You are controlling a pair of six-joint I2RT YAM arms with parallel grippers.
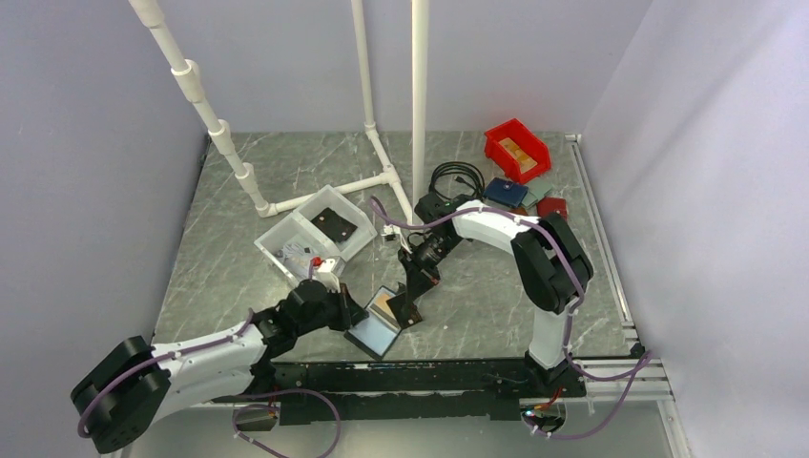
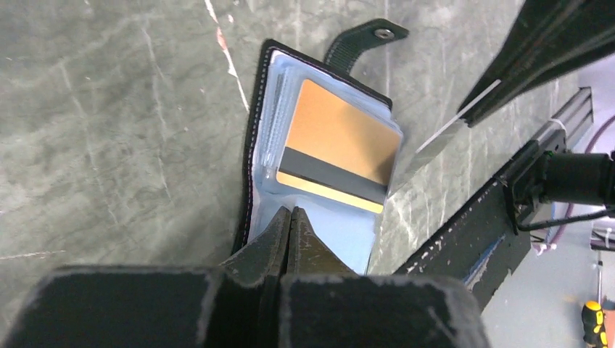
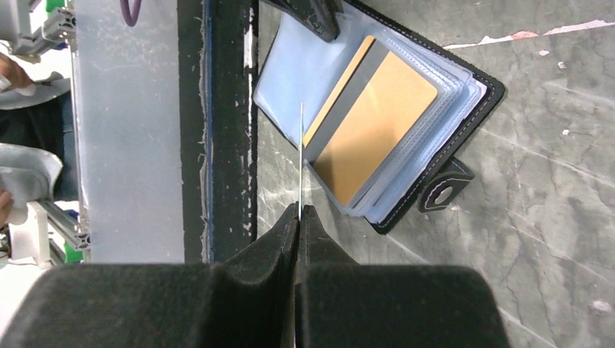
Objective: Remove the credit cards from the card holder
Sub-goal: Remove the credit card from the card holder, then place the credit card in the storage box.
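The flat black folding card holder [image 1: 374,334] lies open, lower centre; your left gripper [image 2: 290,214] pinches its blue page [image 2: 342,233], your right gripper [image 3: 299,211] pinches a thin dark plastic card [image 2: 435,149].

1. Robotics lab test cell, not a home or shop.
2. Boxed in by plain pale walls [image 1: 95,143] at left, far and right.
3. Two robot arms [image 1: 534,258] bolted to a black rail [image 1: 429,377] along the near edge of a marble-look table [image 1: 248,267].
4. White pipe frame [image 1: 418,95] standing at the far side.
5. Storage bins about: red bin [image 1: 516,150] far right, clear tub [image 1: 315,234] left of centre.
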